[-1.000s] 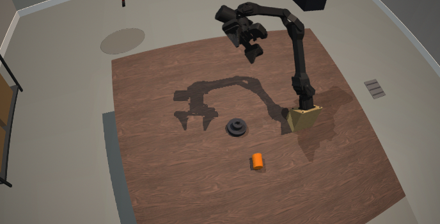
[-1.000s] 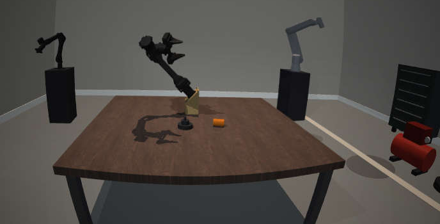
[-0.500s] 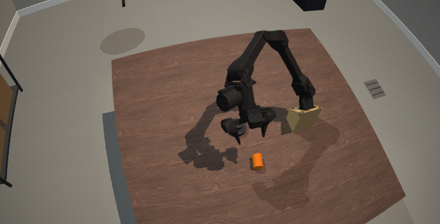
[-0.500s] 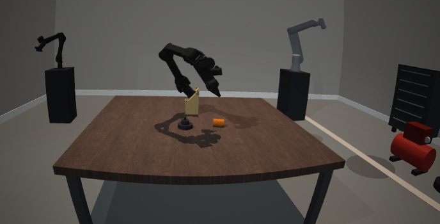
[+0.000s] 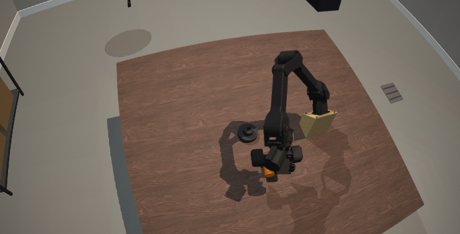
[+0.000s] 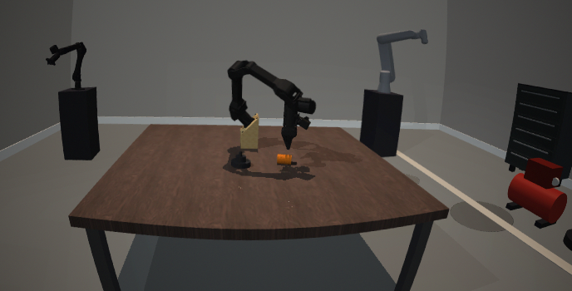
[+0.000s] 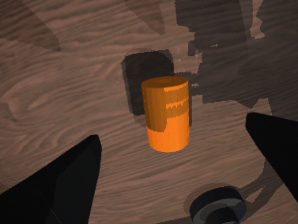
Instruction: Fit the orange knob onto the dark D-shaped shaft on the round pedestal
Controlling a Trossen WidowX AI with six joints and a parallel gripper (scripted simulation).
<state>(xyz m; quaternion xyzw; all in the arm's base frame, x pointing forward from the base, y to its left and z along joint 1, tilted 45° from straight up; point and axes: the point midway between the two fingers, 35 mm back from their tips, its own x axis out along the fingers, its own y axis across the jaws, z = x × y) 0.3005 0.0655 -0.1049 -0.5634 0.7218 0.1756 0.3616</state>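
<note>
From the top, the black jointed arm (image 5: 280, 91) (image 6: 266, 77) rises from a pale yellow, slant-topped base block (image 5: 315, 125) (image 6: 249, 136) on the brown wood-grained table (image 5: 187, 85) (image 6: 208, 193) (image 7: 45, 107). The orange cylindrical knob (image 5: 269, 172) (image 6: 284, 160) (image 7: 167, 115) shows partly from under the arm's wrist. The dark round pedestal (image 5: 243, 137) (image 6: 241, 163) (image 7: 217, 202) stands apart from it, its raised centre uncovered by the knob.

In the exterior view, the black parallel-jaw gripper (image 5: 280, 165) (image 6: 288, 148) (image 7: 174, 131) points downward, its tips above the knob. The knob lies on its side on the table, near the pedestal but off its shaft (image 6: 239, 155).

In the wrist view, the gripper's two dark, tapering fingers are spread wide, one towards each side of the picture, with nothing gripped. The knob appears in the gap between them, touched by neither, and the pedestal is partly cut off at the lower edge.
</note>
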